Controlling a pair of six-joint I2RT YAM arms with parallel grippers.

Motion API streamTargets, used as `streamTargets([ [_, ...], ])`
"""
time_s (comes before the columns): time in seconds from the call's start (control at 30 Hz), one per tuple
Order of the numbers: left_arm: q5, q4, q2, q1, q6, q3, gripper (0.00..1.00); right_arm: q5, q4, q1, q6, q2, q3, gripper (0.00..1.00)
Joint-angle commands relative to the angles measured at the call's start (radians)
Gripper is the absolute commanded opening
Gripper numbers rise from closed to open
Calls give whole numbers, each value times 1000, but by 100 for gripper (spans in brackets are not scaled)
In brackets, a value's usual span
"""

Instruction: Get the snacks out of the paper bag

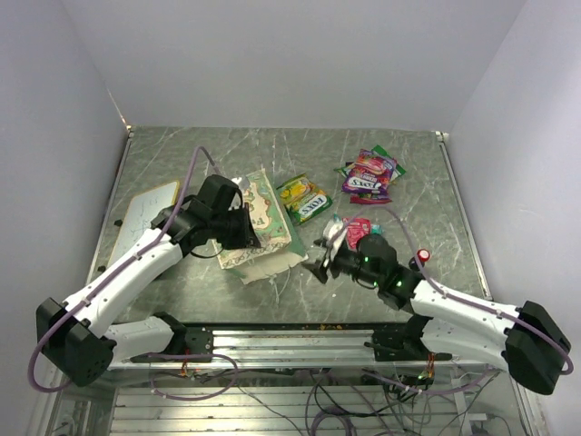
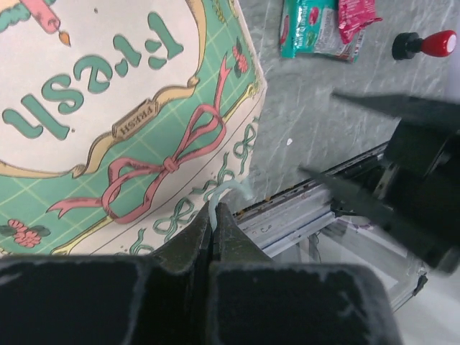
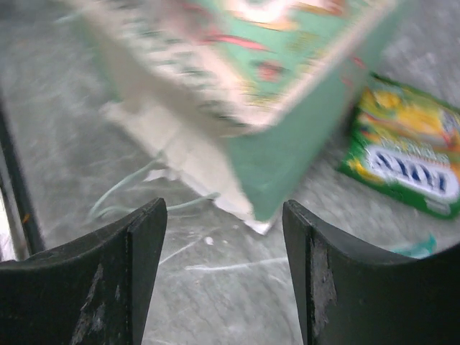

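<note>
The mint-green paper bag (image 1: 265,221) with its cream printed front (image 2: 108,108) lies at the table's middle left. My left gripper (image 1: 243,227) is shut on the bag's thin string handle (image 2: 223,190), which pokes out from between the jaws. My right gripper (image 1: 325,259) stands open just right of the bag with nothing between its fingers, and the bag's green corner (image 3: 287,144) is ahead of it. A yellow-green snack packet (image 1: 304,198) (image 3: 410,154) lies beside the bag. Pink-purple packets (image 1: 370,173) are piled at the back right. A teal-red packet (image 1: 354,227) (image 2: 316,29) lies by the right wrist.
A small red-topped black button (image 1: 422,257) (image 2: 428,44) stands just behind the right forearm. A wood-framed whiteboard (image 1: 145,211) lies at the left edge under the left arm. The metal rail (image 1: 290,341) runs along the near edge.
</note>
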Motion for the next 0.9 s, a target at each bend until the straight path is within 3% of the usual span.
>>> streamTargets([
  [0.0, 56, 62, 6, -2, -1, 65, 7, -84, 209, 149, -394, -19, -91, 65],
  [0.13, 61, -5, 47, -3, 41, 144, 7, -81, 281, 189, -571, 158, -17, 58],
  [0.23, 74, -4, 48, -3, 37, 162, 7, -63, 459, 199, -609, 304, 12, 52],
  [0.3, 69, -1, 40, -2, 32, 174, 7, -46, 577, 205, -610, 418, 40, 39],
  [0.37, 57, 0, 30, 0, 25, 185, 7, -8, 712, 222, -608, 532, 65, 33],
  [0.63, 83, -19, 58, 4, 47, 271, 7, 147, 1067, 245, -525, 934, 214, 32],
  [0.87, 119, -58, 61, 4, 103, 323, 7, 256, 1130, 233, -481, 1104, 337, 32],
])
